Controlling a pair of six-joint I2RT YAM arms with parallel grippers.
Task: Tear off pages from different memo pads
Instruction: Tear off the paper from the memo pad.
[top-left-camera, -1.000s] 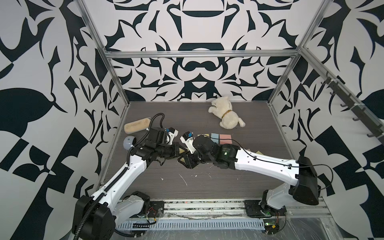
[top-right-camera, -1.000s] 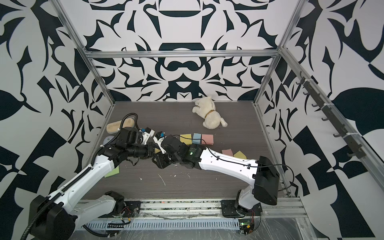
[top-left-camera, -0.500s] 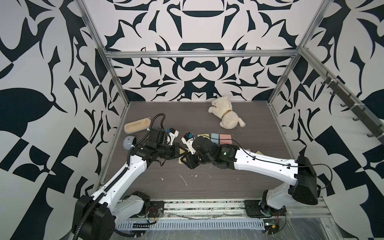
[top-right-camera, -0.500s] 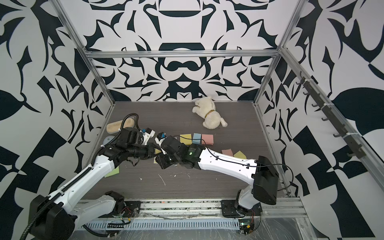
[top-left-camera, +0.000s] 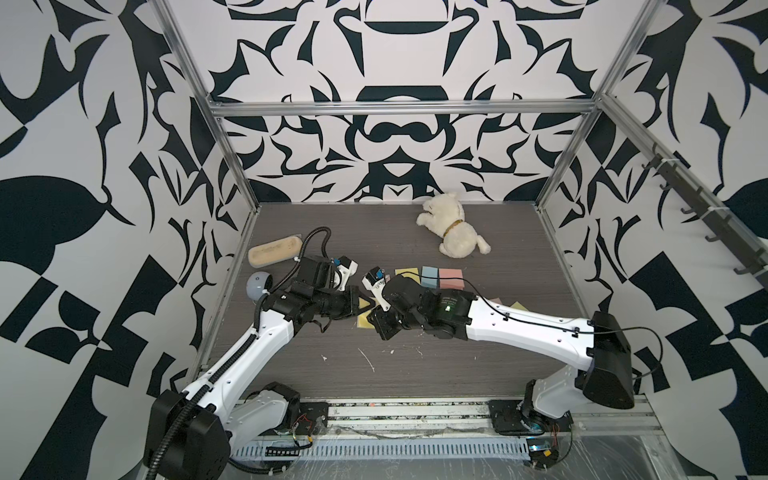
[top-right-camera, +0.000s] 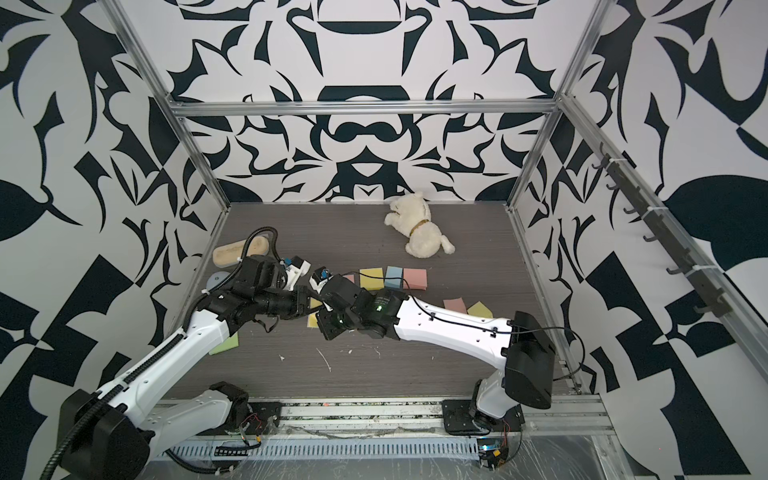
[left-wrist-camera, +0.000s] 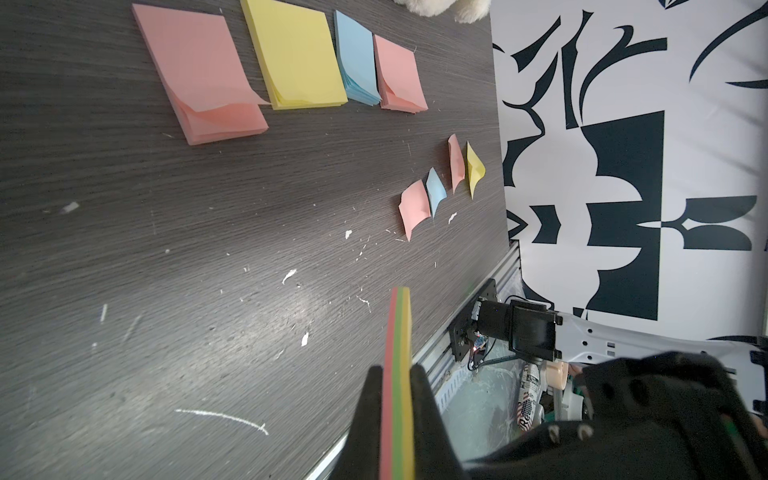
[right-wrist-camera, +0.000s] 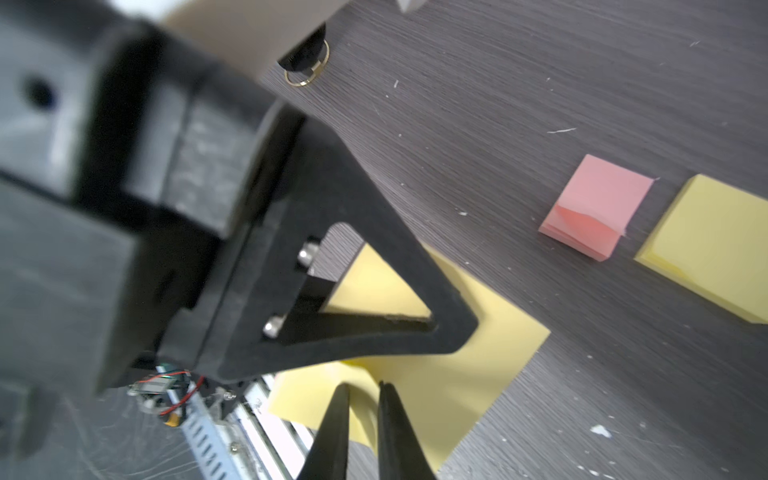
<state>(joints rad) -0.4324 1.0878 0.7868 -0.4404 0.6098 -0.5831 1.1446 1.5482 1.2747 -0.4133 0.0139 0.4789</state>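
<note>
Dark tabletop (left-wrist-camera: 166, 257): left fingers (left-wrist-camera: 368, 419) clamp memo pad (left-wrist-camera: 399, 353); right fingers (right-wrist-camera: 337, 424) narrowly apart, straddling yellow page (right-wrist-camera: 457, 374)

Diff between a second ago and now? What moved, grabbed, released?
The right gripper has narrowed its fingers around the curled edge of the yellow page; a gap still shows, so no firm grip yet. Unchanged: the left gripper stays shut on the multicolour memo pad, both arms barely shifted, row of pads and loose pages lie as before.

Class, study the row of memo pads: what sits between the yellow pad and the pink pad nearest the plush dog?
The blue pad lies between the yellow pad and that pink pad, close against both; the left wrist view shows this.
</note>
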